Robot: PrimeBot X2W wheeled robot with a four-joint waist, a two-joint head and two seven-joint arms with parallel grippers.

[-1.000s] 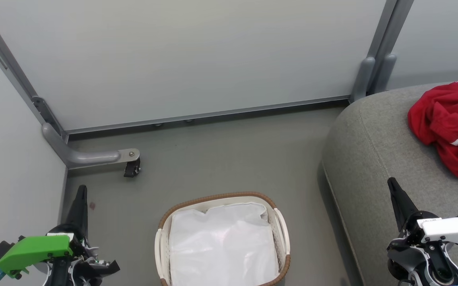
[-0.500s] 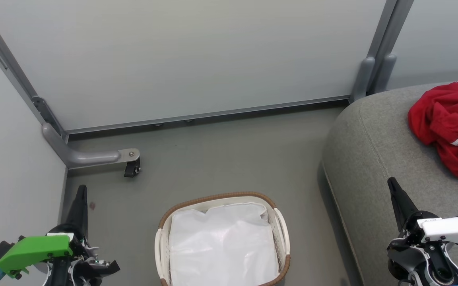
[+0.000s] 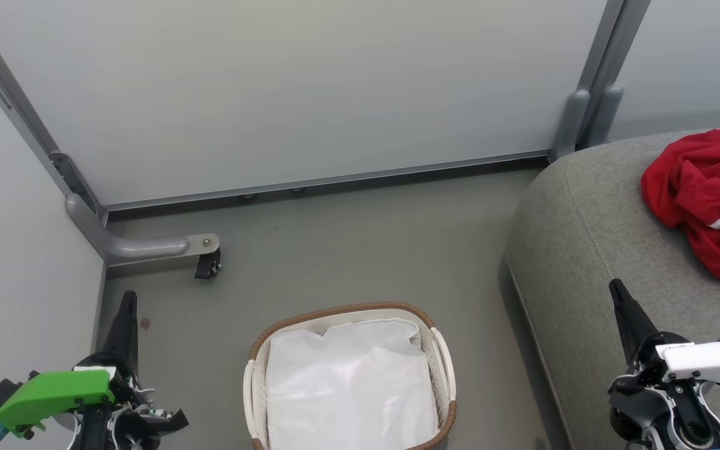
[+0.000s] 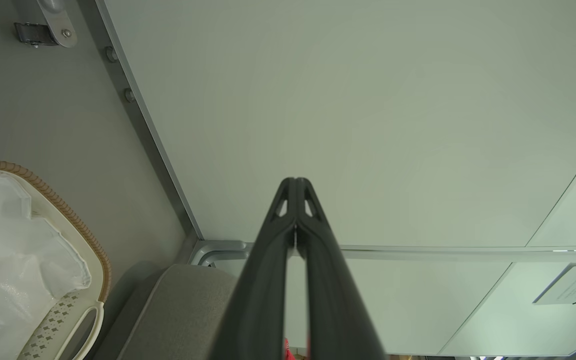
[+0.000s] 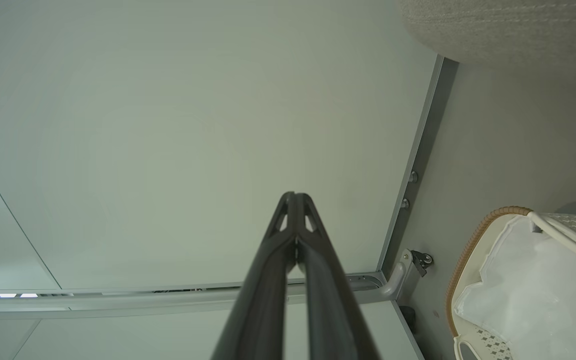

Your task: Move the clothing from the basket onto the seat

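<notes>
The red clothing (image 3: 707,200) lies crumpled on the grey seat (image 3: 591,250) at the right of the head view, white trim showing. The white basket (image 3: 441,362) with its brown woven rim stands on the floor at bottom centre, holding just its white liner (image 3: 350,387). My left gripper (image 3: 127,300) is shut and empty at the lower left, well left of the basket. My right gripper (image 3: 616,289) is shut and empty over the seat's front, below the clothing. The wrist views show each pair of fingertips touching: left gripper (image 4: 295,181), right gripper (image 5: 294,195). The basket rim (image 4: 43,187) (image 5: 473,240) shows in both.
Pale partition panels (image 3: 285,87) close off the back and left. A grey metal foot with a black caster (image 3: 208,265) juts onto the floor left of the basket. Grey posts (image 3: 585,119) stand at the seat's far corner. Bare floor (image 3: 360,237) lies between basket and panels.
</notes>
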